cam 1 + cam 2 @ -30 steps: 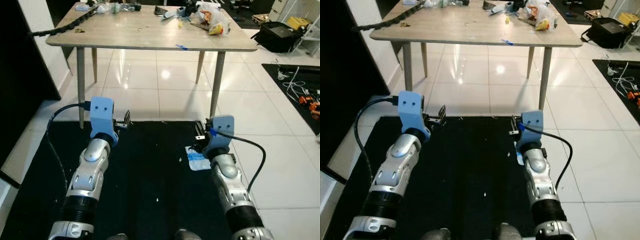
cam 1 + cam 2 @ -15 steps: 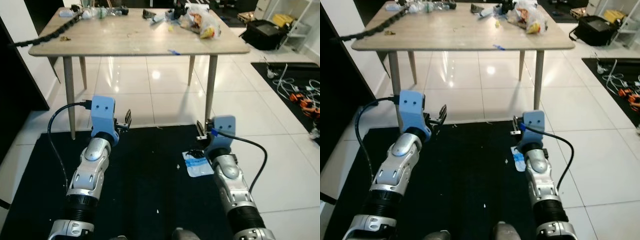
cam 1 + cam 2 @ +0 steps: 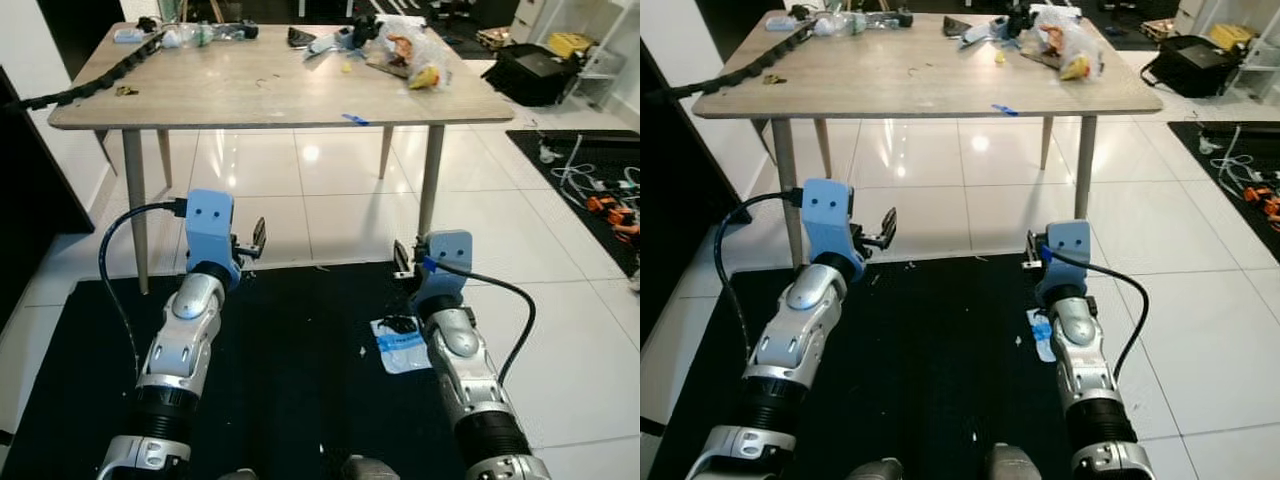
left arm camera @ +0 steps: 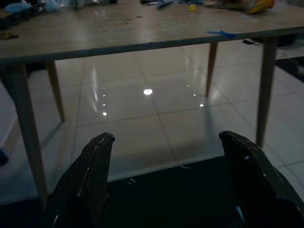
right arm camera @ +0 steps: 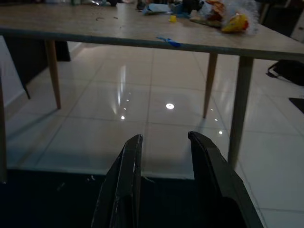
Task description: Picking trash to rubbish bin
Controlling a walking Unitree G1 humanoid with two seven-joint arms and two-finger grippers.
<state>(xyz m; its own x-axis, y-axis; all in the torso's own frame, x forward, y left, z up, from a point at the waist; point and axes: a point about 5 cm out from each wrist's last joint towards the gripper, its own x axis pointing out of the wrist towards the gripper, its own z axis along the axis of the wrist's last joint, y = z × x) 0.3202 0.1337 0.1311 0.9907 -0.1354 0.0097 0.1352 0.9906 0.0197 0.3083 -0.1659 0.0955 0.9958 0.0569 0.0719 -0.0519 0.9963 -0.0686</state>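
A crumpled light-blue and white wrapper [image 3: 398, 343] lies on the black floor mat [image 3: 300, 330], close beside my right forearm and behind its fingertips. My right gripper [image 3: 401, 262] is held high above the mat, a little above table-top height, its fingers a narrow gap apart with nothing between them [image 5: 165, 138]. My left gripper [image 3: 254, 240] hovers level with it to the left, wide open and empty [image 4: 166, 137]. More litter sits on the wooden table [image 3: 260, 90] ahead: a clear plastic bag with orange scraps [image 3: 410, 55], bottles and small bits.
The table's legs [image 3: 430, 180] stand on glossy white tiles just beyond the mat. A black segmented cable chain [image 3: 90, 85] drapes off the table's left end. A dark panel [image 3: 30, 180] is at the left. A black bag [image 3: 545, 70] and loose cables [image 3: 600, 190] lie at the right.
The whole view has shifted as the camera moved; the table and wrapper sit lower in the picture. Both arms hold the same pose and both grippers stay empty.
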